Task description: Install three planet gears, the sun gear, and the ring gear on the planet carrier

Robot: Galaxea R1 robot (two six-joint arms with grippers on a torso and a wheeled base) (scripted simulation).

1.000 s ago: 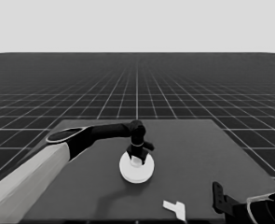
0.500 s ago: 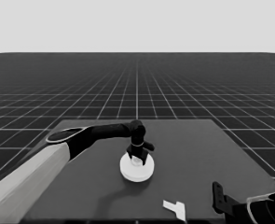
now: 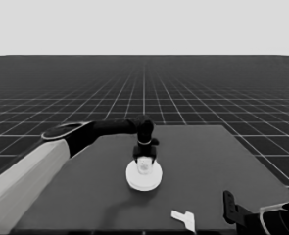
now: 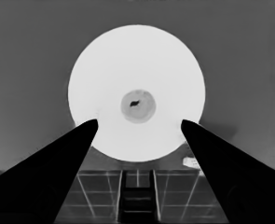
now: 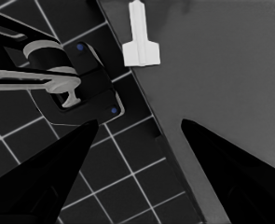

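Reaching in from the left side of the head view, the left arm hangs its left gripper (image 3: 145,160) right over the larger round part (image 3: 144,175), which lies near the middle of the table (image 3: 217,161). No small gears show; only this one big white disc is seen under the fingers. The thin white piece (image 3: 184,219) lies well apart from that gripper, by the near edge. The right arm waits at the lower right corner.

From the left wrist, the left gripper (image 4: 139,122) has its fingers spread wide, one on each side of the larger round part (image 4: 136,70), holding nothing. The disc has a small hole in its middle.

From the right wrist, the right gripper (image 5: 139,122) is also spread wide and holds nothing. The thin white piece (image 5: 140,37) lies near the table's edge, ahead of its fingers.
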